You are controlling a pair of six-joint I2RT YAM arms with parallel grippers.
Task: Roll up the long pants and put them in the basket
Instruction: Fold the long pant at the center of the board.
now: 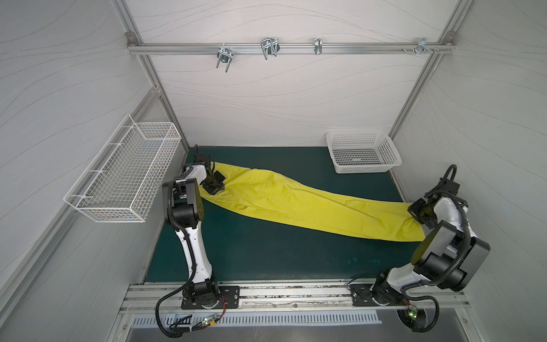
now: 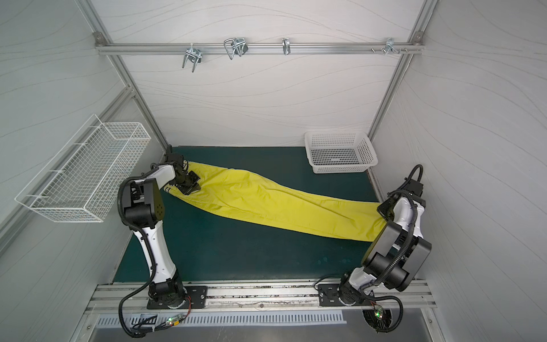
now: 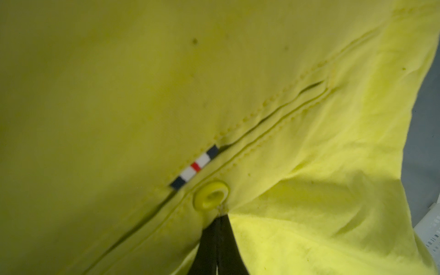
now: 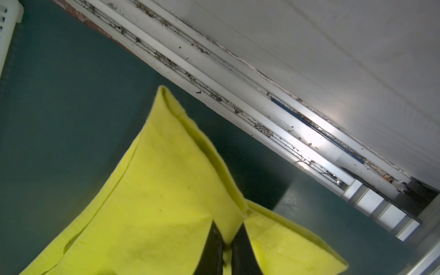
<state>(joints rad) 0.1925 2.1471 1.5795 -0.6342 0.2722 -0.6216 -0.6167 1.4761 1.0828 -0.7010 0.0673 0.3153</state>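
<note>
Seen from above, my cell is bright and evenly lit. The back wall at twelve o'clock is the whitest, while the side walls at nine and three are greyer. Shadows on the green mat are faint and soft-edged. In both top views the frame posts at eleven and one o'clock splay outward, as a wide lens bends them.

My left wrist camera sits very close to the long pants. Half the cloth is dim and blurred and the other half glows almost washed out. The striped tab and eyelet are fairly sharp.

In my right wrist view a hard white glare sits on the aluminium rail, and the nearest cloth is soft.
</note>
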